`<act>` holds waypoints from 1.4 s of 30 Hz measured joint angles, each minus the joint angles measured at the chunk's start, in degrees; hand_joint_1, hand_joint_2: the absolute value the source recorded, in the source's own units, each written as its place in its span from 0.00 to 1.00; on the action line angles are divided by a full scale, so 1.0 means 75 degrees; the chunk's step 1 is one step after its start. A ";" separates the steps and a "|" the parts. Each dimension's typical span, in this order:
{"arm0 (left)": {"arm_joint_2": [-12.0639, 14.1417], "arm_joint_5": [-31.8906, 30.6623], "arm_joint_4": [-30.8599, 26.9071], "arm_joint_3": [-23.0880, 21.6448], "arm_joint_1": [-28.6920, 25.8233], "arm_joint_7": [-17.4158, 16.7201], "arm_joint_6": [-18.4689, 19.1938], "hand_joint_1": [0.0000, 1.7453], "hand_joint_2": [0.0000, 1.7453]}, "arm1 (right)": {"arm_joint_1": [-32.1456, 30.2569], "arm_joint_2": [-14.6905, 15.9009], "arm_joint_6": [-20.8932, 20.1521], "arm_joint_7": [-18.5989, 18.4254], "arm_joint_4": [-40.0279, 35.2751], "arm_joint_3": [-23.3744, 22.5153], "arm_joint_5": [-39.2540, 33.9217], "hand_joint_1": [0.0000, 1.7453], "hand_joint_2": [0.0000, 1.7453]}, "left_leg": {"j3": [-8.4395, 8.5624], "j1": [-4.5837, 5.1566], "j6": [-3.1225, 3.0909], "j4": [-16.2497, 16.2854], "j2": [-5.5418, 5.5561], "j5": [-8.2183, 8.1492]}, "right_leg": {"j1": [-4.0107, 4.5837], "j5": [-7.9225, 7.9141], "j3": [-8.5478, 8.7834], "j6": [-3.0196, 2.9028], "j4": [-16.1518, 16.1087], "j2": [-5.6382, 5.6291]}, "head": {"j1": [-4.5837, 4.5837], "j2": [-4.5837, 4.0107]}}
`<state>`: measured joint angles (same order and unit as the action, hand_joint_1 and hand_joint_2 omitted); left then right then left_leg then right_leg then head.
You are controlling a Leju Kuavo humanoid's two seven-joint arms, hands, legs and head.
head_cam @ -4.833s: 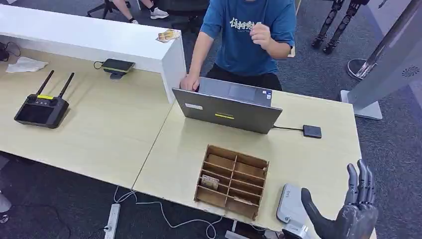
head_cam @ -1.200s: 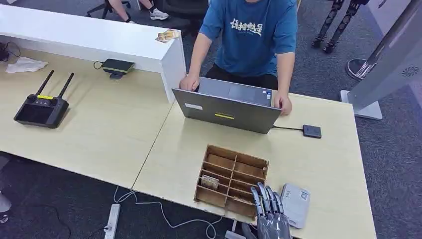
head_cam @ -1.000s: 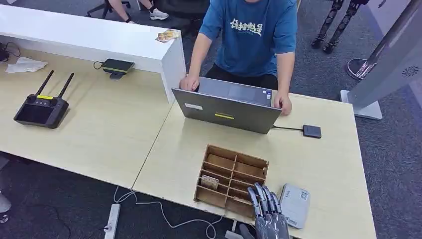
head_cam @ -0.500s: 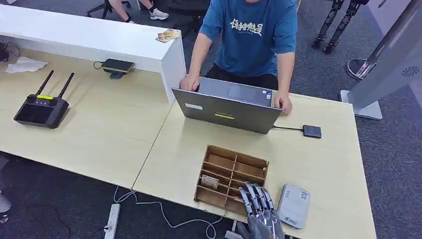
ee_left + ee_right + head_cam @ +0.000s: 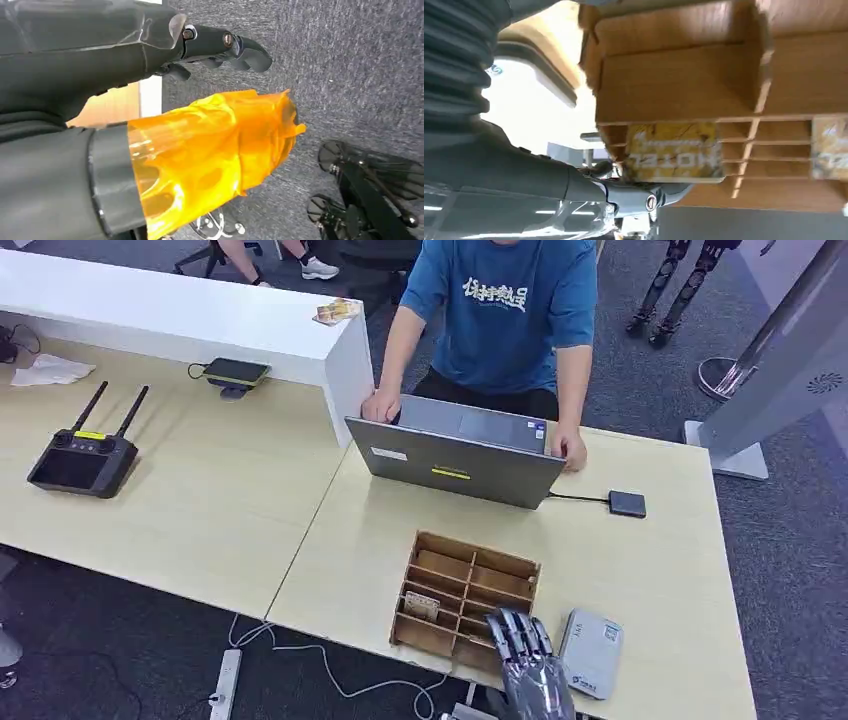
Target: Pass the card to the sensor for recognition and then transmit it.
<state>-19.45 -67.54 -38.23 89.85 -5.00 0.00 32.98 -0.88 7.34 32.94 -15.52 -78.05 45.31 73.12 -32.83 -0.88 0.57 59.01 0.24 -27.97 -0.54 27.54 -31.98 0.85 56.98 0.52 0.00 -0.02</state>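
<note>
1. 1 wooden box [image 5: 466, 602] of open compartments sits near the front edge of the right table [image 5: 650, 570]. In the right wrist view 2 yellow cards show in it: 1 card [image 5: 672, 151] marked "HOTEL", standing in a narrow slot just beside the hand, and a second card [image 5: 830, 147] in another slot at the picture's edge.
2. 1 grey sensor [image 5: 591, 652] lies flat on the table just right of the box.
3. 1 open laptop [image 5: 455, 462] stands behind the box, with 1 small black box [image 5: 627, 504] cabled to it. 1 person [image 5: 500, 315] in a blue shirt rests both hands at the laptop.
4. On the left table lie 1 black remote [image 5: 84, 457] with 2 antennas and 1 dark pad [image 5: 237, 372].
5. The right hand [image 5: 527, 660] is over the box's front right corner, fingers stretched out close together. Whether its fingertips touch the near card I cannot tell.
6. The left hand [image 5: 150, 55] hangs over grey carpet with fingers loosely bent, holding nothing.
</note>
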 joint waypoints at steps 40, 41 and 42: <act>-0.0006 0.0064 0.0003 0.0003 0.0000 0.0000 -0.0058 0.00 0.00 | 0.0210 0.0286 -0.0452 0.0294 -0.0668 0.0020 -0.0050 0.00 1.00 | 0.0001 0.0000 0.0003 0.0000 0.0001 0.0007 | 0.0000 -0.0001 0.0003 0.0000 0.0003 0.0001 | 0.0003 0.0000; -0.0003 0.0070 0.0003 0.0003 0.0000 0.0000 -0.0058 0.00 0.00 | 0.0211 0.0286 -0.0461 0.0286 -0.0665 0.0020 -0.0050 0.00 1.00 | 0.0000 0.0000 0.0002 0.0000 0.0002 0.0007 | 0.0000 -0.0001 0.0003 0.0000 0.0003 0.0002 | 0.0000 0.0000; -0.0003 0.0073 0.0003 0.0003 -0.0001 -0.0003 -0.0058 0.00 0.00 | 0.0212 0.0289 -0.0475 0.0274 -0.0665 0.0020 -0.0053 0.00 1.00 | -0.0001 0.0000 0.0002 0.0000 0.0002 0.0007 | 0.0000 -0.0001 0.0002 0.0000 0.0003 0.0002 | 0.0000 0.0000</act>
<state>-19.47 -66.99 -38.21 89.88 -5.01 -0.02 32.55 0.71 9.51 29.38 -13.46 -83.03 45.46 72.72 -32.84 -0.88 0.58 59.01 0.26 -27.92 -0.53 27.53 -31.96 0.85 57.00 0.53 0.00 -0.02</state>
